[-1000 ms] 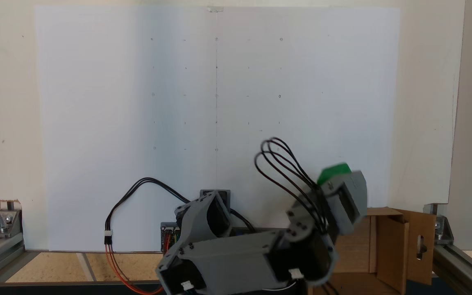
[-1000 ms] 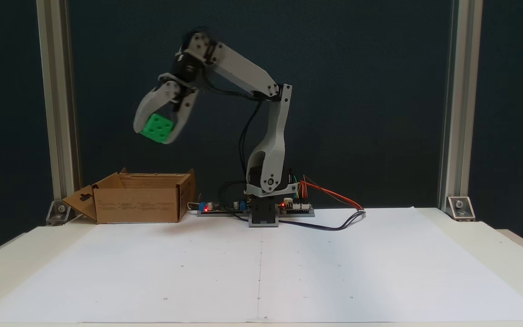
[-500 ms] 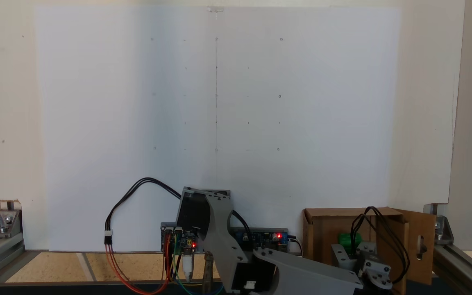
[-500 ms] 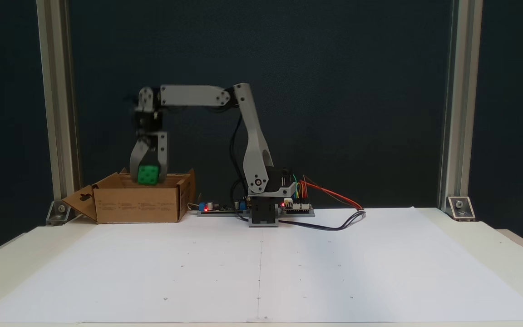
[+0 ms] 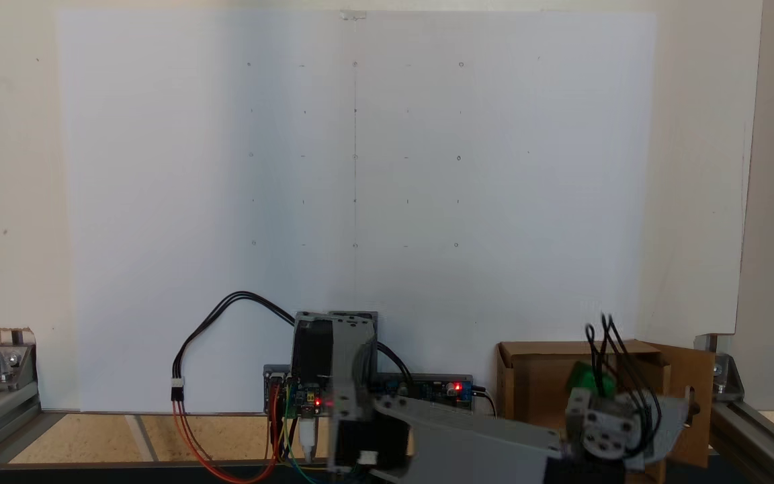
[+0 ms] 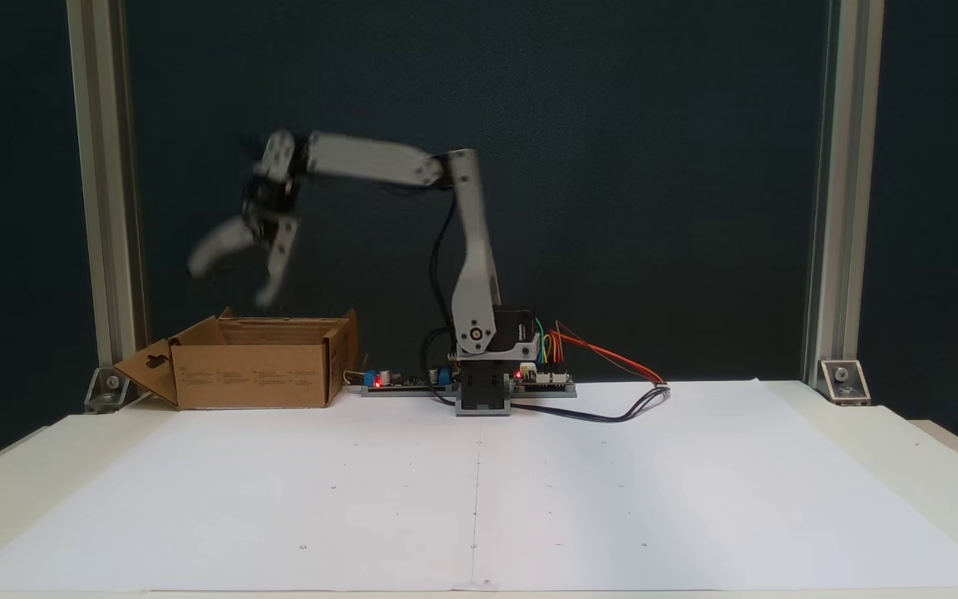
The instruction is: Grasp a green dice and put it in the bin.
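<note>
The green dice (image 5: 584, 378) lies inside the bin (image 5: 531, 380), partly behind the arm's black wires. In a fixed view the bin (image 6: 254, 374) is a brown cardboard box at the table's back left, with a keyhole flap folded outward; its walls hide the dice there. My gripper (image 6: 234, 279) hangs a little above the bin's opening. It is motion-blurred and part open, its two fingers apart with nothing between them. The grey wrist (image 5: 605, 430) sits over the bin's near side.
A large white paper sheet (image 6: 479, 491) with small marks covers the table. Control boards and red and black cables (image 6: 604, 391) lie beside the arm's base (image 6: 483, 387). Aluminium frame posts (image 6: 105, 191) stand at both back corners, one right behind the bin.
The gripper came down over the bin with the dice in it, then opened and rose. The dice left the fingers and now lies inside the bin.
</note>
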Controlling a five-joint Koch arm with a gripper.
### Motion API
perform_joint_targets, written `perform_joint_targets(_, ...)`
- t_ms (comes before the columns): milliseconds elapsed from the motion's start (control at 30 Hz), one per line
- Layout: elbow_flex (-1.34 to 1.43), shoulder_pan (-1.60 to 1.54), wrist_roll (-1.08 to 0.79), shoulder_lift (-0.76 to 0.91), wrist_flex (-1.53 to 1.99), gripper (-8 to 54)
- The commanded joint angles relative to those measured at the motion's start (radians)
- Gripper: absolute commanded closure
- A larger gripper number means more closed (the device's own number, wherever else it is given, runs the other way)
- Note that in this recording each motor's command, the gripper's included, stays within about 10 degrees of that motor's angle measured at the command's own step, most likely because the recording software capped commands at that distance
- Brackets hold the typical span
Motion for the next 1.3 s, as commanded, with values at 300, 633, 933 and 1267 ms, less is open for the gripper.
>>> perform_joint_targets(300,0.161,-0.808,0.233,0.342,-0.028,1.1)
perform_joint_targets(633,0.627,-1.544,0.239,0.658,-0.461,1.1)
perform_joint_targets(933,0.962,-1.566,0.239,0.867,-0.874,0.2)
perform_joint_targets(1267,1.325,-1.572,0.229,0.87,-1.3,0.6)
